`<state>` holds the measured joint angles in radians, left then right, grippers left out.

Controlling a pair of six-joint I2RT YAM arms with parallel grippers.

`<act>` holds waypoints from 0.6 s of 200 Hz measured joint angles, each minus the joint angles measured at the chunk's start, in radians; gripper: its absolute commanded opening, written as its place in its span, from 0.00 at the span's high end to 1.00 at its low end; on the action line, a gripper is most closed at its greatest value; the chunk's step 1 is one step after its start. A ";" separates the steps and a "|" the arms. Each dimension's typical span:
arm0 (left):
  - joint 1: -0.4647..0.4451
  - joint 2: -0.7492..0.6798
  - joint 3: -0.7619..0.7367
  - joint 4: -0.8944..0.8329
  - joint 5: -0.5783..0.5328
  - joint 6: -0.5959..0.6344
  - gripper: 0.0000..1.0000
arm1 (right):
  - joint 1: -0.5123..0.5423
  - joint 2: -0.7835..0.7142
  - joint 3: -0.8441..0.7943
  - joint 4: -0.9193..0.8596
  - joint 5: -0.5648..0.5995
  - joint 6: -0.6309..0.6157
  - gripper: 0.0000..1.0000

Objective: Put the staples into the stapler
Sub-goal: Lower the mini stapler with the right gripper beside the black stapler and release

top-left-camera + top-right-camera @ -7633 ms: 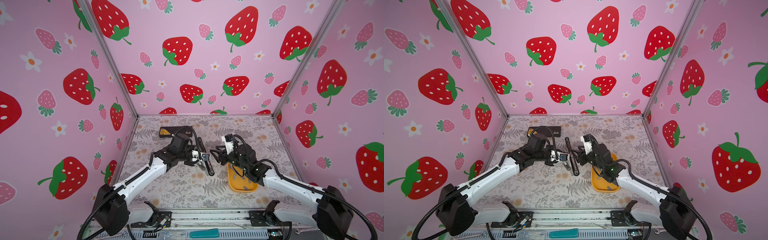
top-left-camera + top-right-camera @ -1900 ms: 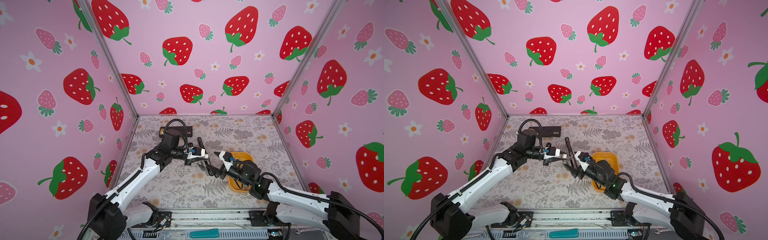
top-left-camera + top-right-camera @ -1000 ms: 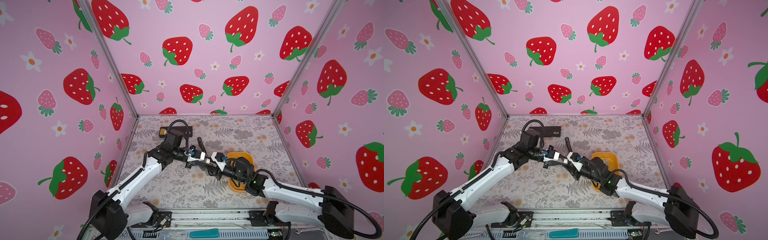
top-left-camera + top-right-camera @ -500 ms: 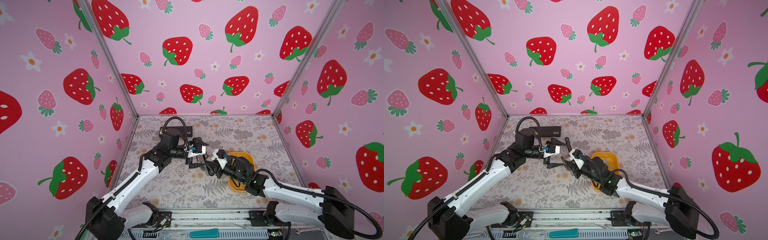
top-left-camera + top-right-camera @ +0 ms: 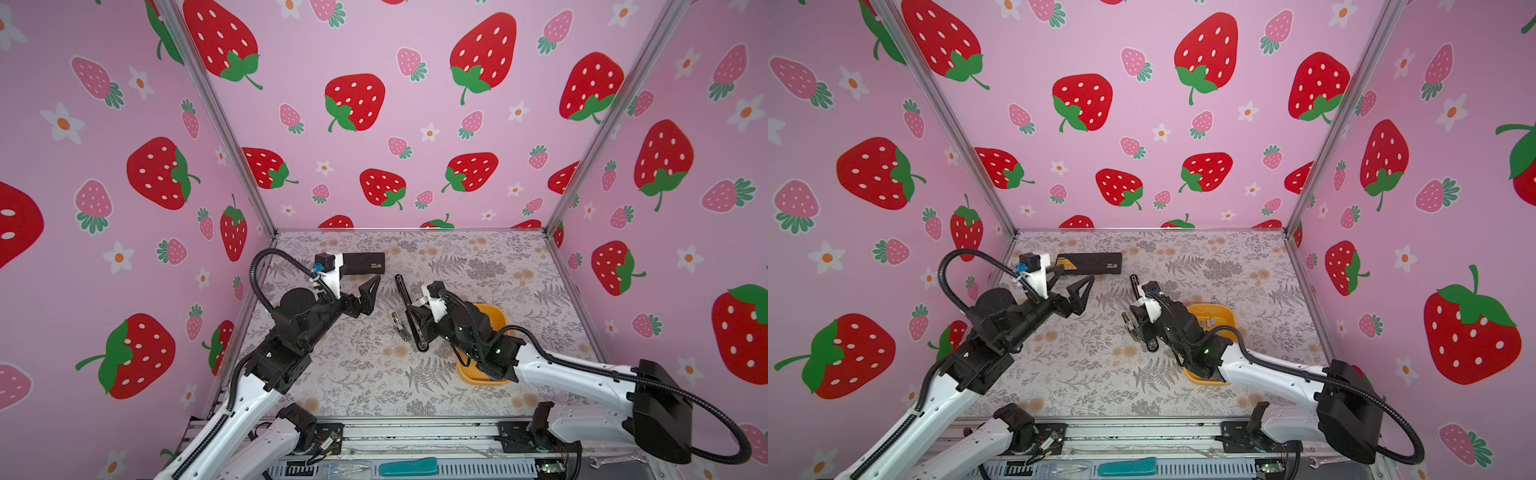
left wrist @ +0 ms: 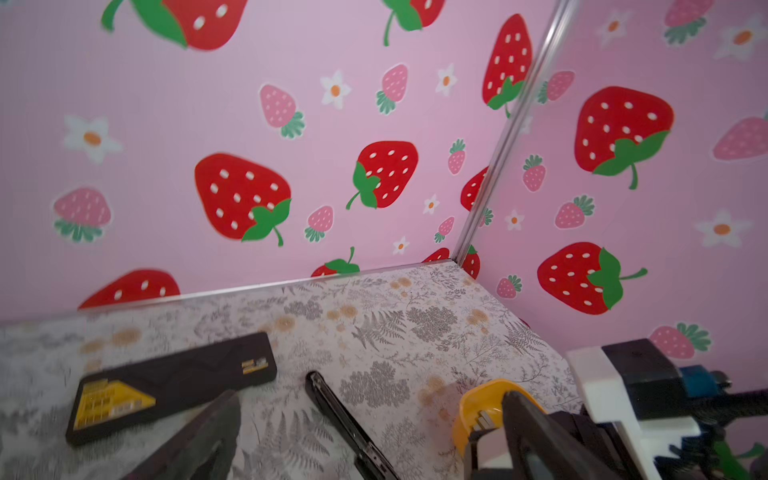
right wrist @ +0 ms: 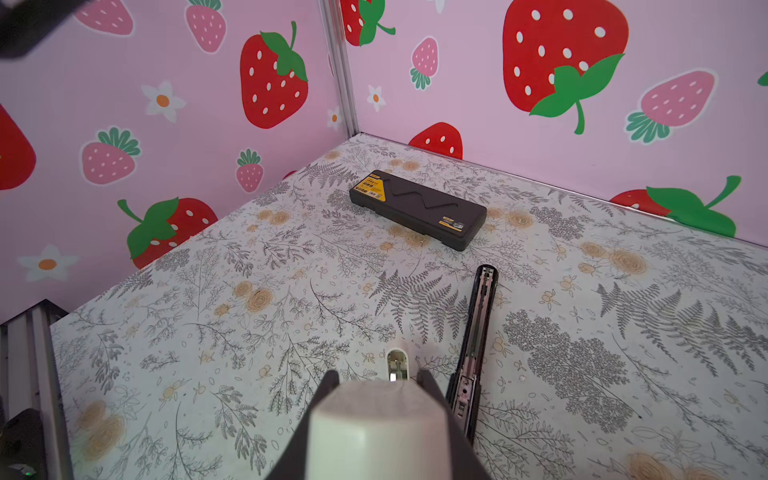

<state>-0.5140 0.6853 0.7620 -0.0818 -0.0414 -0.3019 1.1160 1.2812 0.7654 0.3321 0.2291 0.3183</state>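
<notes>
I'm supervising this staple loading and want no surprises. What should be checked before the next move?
1. Left gripper open and empty: ok.
2. Right gripper shut on a small pale part: ok.
3. Black stapler lying open on the table, rail facing up: ok.
4. Staple strip in a gripper: not ok; the staples lie in the orange tray.
5. Tray free of the right arm: not ok; the arm crosses above it.
6. Rail empty: cannot tell.
</notes>
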 measured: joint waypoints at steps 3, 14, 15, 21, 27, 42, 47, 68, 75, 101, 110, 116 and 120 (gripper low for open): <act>0.000 -0.025 -0.020 -0.019 -0.014 -0.020 0.01 | 0.009 0.010 0.008 -0.007 0.005 0.003 1.00; 0.000 -0.114 -0.087 -0.085 -0.061 -0.074 0.01 | 0.041 0.042 0.037 -0.044 0.032 0.011 1.00; 0.000 -0.127 -0.096 -0.101 -0.069 -0.080 0.01 | 0.044 0.045 0.040 -0.047 0.034 0.013 1.00; 0.000 -0.177 -0.126 -0.137 -0.096 -0.100 0.01 | 0.064 0.068 0.060 -0.071 0.047 0.022 1.00; 0.000 -0.238 -0.159 -0.179 -0.126 -0.121 0.01 | 0.079 0.090 0.078 -0.092 0.055 0.030 1.00; 0.000 -0.396 -0.246 -0.263 -0.200 -0.166 0.01 | 0.109 0.153 0.124 -0.146 0.063 0.061 1.00; 0.000 -0.462 -0.285 -0.286 -0.224 -0.183 0.01 | 0.116 0.171 0.136 -0.162 0.063 0.071 1.00; 0.002 -0.647 -0.445 -0.327 -0.280 -0.188 0.01 | 0.140 0.251 0.181 -0.213 0.061 0.106 1.00; 0.002 -0.639 -0.478 -0.327 -0.296 -0.179 0.01 | 0.145 0.276 0.194 -0.230 0.061 0.112 1.00; 0.003 -0.451 -0.528 -0.272 -0.352 -0.147 0.01 | 0.156 0.369 0.247 -0.275 0.066 0.123 1.00; 0.003 -0.376 -0.528 -0.239 -0.360 -0.139 0.01 | 0.158 0.405 0.269 -0.290 0.069 0.125 1.00; 0.004 -0.331 -0.528 -0.215 -0.363 -0.133 0.01 | 0.158 0.428 0.285 -0.301 0.071 0.126 1.00; 0.004 -0.306 -0.528 -0.200 -0.365 -0.129 0.01 | 0.158 0.442 0.295 -0.307 0.072 0.126 1.00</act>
<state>-0.5102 0.3798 0.2344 -0.2821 -0.4061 -0.4313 1.2743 1.7229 1.0607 0.0250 0.3008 0.4446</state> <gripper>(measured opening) 0.991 0.300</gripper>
